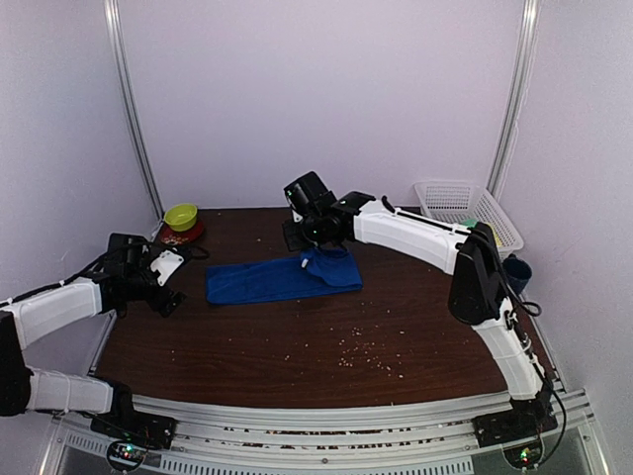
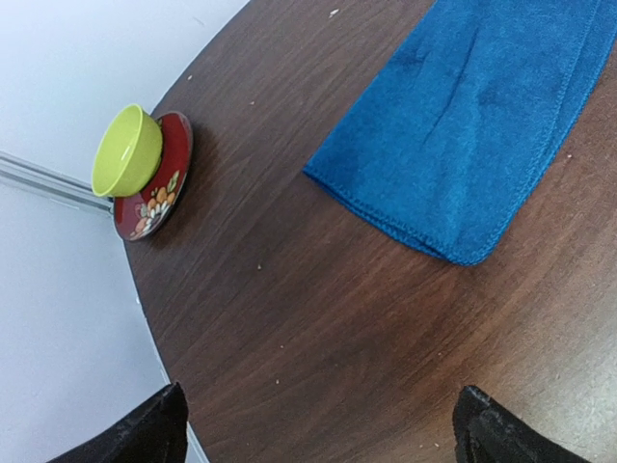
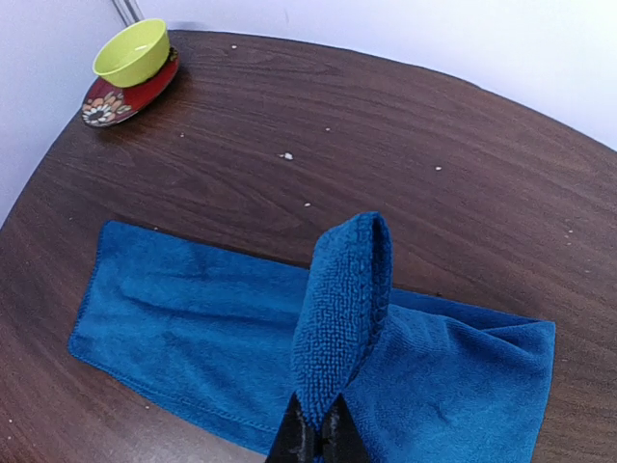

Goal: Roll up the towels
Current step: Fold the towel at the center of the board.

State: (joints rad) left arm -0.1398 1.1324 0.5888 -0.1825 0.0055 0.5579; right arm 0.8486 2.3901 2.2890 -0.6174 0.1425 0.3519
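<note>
One royal blue towel (image 1: 267, 279) lies flat and lengthwise on the dark wooden table (image 1: 297, 346). My right gripper (image 1: 309, 252) is shut on a fold near the towel's right end and holds that fold raised off the table. In the right wrist view the gripper (image 3: 316, 436) pinches the upright blue fold (image 3: 342, 309), with the rest of the towel (image 3: 193, 318) spread out to the left and right. My left gripper (image 1: 168, 285) hovers left of the towel's left end. Its jaws (image 2: 323, 424) are wide open over bare wood, and the towel's corner (image 2: 463, 125) lies ahead of them.
A lime green bowl (image 1: 181, 215) sits on a red patterned plate (image 1: 185, 236) at the back left corner. At the back right stands a white mesh basket (image 1: 465, 206), with a dark blue cup (image 1: 516, 272) in front of it. Crumbs (image 1: 366, 351) are scattered over the near table.
</note>
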